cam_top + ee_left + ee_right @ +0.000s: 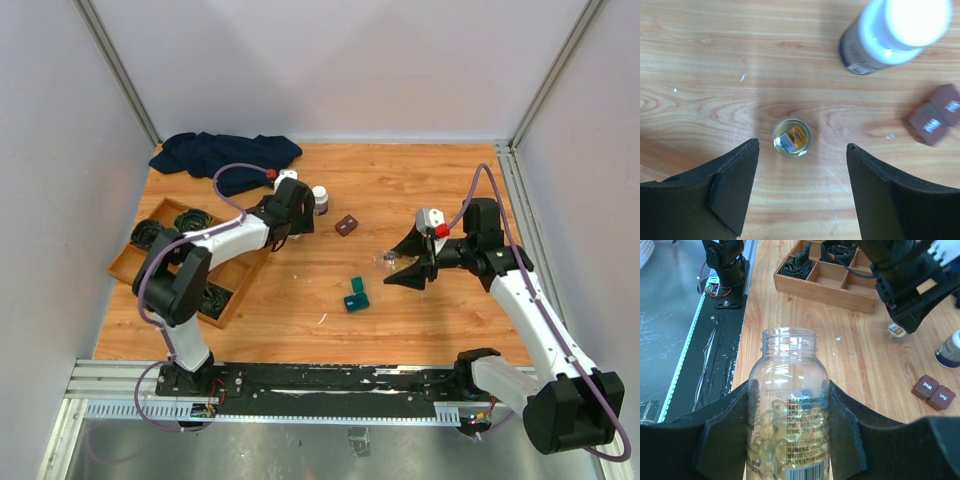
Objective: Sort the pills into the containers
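Note:
My right gripper (792, 385) is shut on a clear uncapped pill bottle (789, 405), part full of yellow softgel pills, held above the table; it also shows in the top view (388, 258) at my right gripper (401, 263). Two small teal containers (355, 295) lie on the table left of and below that bottle. My left gripper (802, 146) is open, hovering over a small clear bottle cap (792, 137) that lies just ahead of its fingertips. In the top view my left gripper (283, 237) is near the tray's far corner.
A white-capped dark bottle (895, 30) stands right of my left gripper. A brown two-part pill case (935, 115) lies beyond it, also in the top view (346, 225). A wooden compartment tray (140, 262) sits at the left, and a dark cloth (225, 152) at the back left.

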### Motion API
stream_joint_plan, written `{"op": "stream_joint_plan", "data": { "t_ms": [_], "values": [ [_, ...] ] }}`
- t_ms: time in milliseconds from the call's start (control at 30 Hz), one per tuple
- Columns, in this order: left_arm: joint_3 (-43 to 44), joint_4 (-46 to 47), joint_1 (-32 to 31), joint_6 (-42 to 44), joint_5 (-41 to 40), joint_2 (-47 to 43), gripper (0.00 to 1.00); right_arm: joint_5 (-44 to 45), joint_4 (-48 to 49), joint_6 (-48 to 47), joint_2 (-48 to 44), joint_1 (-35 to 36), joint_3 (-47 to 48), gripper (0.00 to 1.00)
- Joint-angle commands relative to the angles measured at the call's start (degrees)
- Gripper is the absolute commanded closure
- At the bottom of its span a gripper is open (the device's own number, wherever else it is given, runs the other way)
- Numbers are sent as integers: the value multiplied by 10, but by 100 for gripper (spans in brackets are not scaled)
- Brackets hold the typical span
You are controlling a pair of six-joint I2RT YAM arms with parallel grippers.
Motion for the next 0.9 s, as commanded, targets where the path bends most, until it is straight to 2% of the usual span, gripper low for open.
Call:
{"op": "stream_joint_plan", "data": {
  "t_ms": [0, 167, 267, 400, 467, 533, 567, 633, 700, 767, 800, 833, 867],
  "values": [
    [-44, 61, 3, 38, 76, -90, 25, -26, 27, 27, -13, -13, -10, 100],
    [-158, 178, 3, 54, 223, -220, 23, -26, 94, 95, -24, -21, -19, 99],
    [-219, 235, 4, 41, 287, -302, 21, 16, 149, 178, -29, -21, -8, 99],
    [-284, 278, 3, 16, 340, -404, 20, 102, 246, 334, -27, -25, 41, 99],
    [-307, 288, 4, 5, 354, -444, 20, 144, 266, 409, -9, -33, 103, 99],
    [-326, 294, 3, -6, 366, -480, 20, 171, 324, 522, 13, -52, 161, 99],
    [-335, 297, 3, -10, 369, -495, 20, 176, 381, 597, 22, -60, 166, 99],
    [-350, 303, 3, -19, 373, -525, 20, 172, 583, 755, 35, -63, 145, 99],
    [-364, 307, 3, -25, 377, -548, 19, 172, 836, 937, 45, -53, 107, 100],
    [-373, 309, 3, -28, 379, -566, 19, 156, 1053, 1062, 54, -35, 107, 99],
    [-377, 310, 3, -30, 383, -571, 19, 137, 1127, 1089, 53, -37, 124, 100],
    [-380, 311, 3, -31, 386, -578, 19, 139, 1130, 1074, 41, -55, 139, 100],
    [-384, 315, 3, -33, 390, -580, 19, 178, 1086, 1032, 26, -89, 145, 99]
  ]
}}
